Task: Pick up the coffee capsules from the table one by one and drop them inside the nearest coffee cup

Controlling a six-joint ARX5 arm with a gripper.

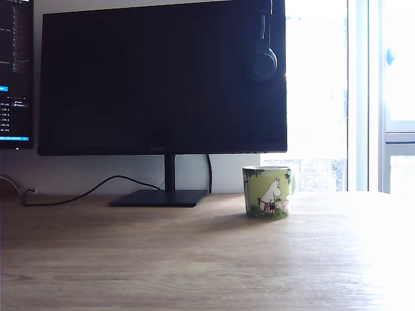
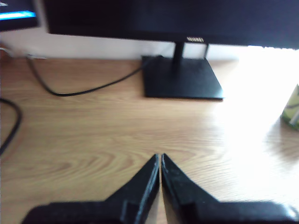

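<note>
Black, wedge-shaped gripper (image 2: 160, 161) fingers meet at their tips in the wrist view, pressed together with only a hairline seam between them and nothing held; the gripper is clenched on itself. It hangs above the wide light-brown wooden table (image 2: 93, 140), whose grain runs in long swirls under the fingertips.

Beyond the tips stands the flat black rectangular monitor base (image 2: 182, 77) with its thin post rising to the large dark monitor (image 2: 168, 18). A black cable (image 2: 70, 92) curves across the wood from that base toward the white wall. A second screen (image 2: 16, 14), showing a bright blue strip, sits at the edge of the wrist view.

The short ceramic coffee cup (image 1: 267, 192), green with a white rounded cartoon figure printed on it, stands upright on the table to the exterior view's right of the monitor base, near it but apart. In the wrist view only a green sliver of the cup shows at the frame edge, washed out by glare. Black headphones (image 1: 263, 58) hang at the monitor's upper corner. A bright window (image 1: 324, 84) fills the background on the exterior view's right. No coffee capsule can be made out in either view.
</note>
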